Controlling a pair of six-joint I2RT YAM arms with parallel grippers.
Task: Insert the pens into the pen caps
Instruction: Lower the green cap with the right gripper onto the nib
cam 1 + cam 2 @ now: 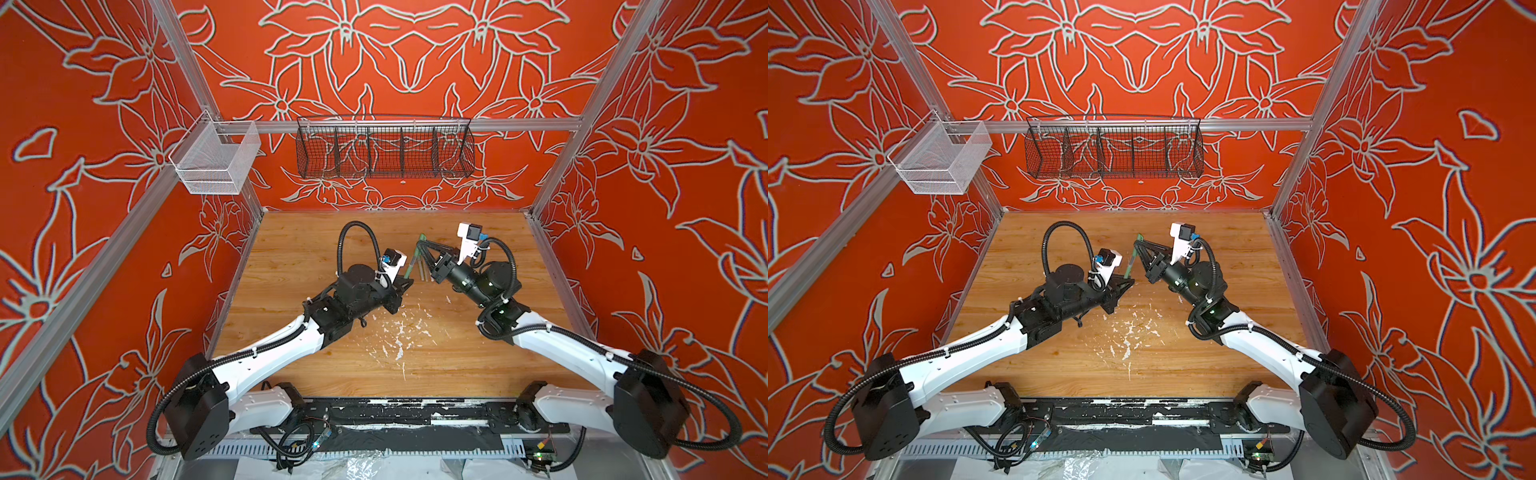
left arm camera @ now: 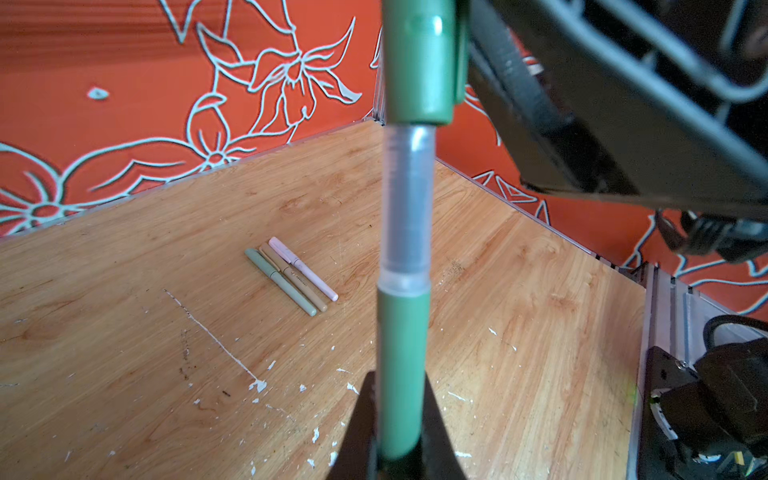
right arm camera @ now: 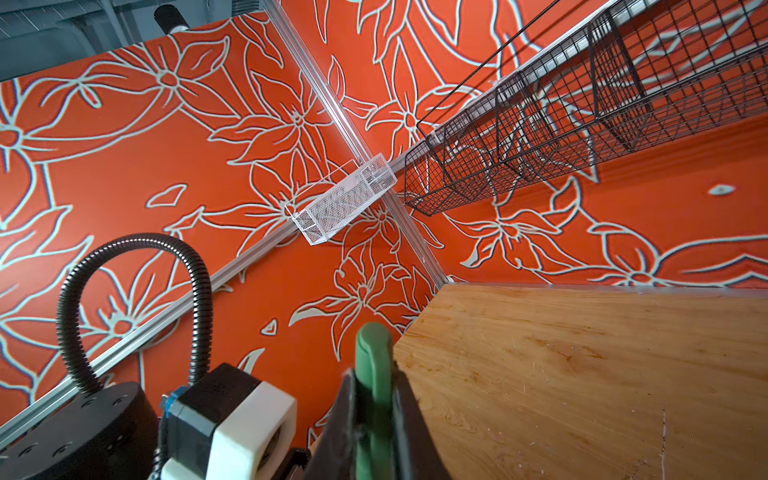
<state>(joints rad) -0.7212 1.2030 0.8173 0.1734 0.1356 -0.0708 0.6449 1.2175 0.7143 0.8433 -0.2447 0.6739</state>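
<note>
Walls of red floral print enclose a wooden table (image 1: 291, 257) on which two robot arms meet near the middle, below a black wire basket (image 1: 384, 149) and a smaller white mesh basket (image 1: 216, 160) hung on the frame rails. The left gripper (image 2: 400, 386) is clamped on the barrel of a dark green pen (image 2: 403, 353), holding it off the table with its writing end aimed at the other arm. The right gripper (image 3: 374, 386) is closed tight on the matching dark green cap (image 2: 417, 62), with the cap's mouth turned toward the pen.

In the left wrist view the two line up on one axis. The pen's tip is inside the cap, but its clear grip section is exposed between cap and barrel, so the cap does not look fully seated. Each arm grips its piece well back from the joint, which likely leaves room to push them together.

Three more pens lie side by side, touching, on the table beyond: light green (image 2: 280, 282), tan (image 2: 295, 278) and pale pink (image 2: 303, 268) (all three appear already capped). That would make the green pair the last to join. White paint flecks (image 1: 399, 332) dot the wood nearer the arm bases. Small dark print runs along the tan and pink barrels, too small to read.
</note>
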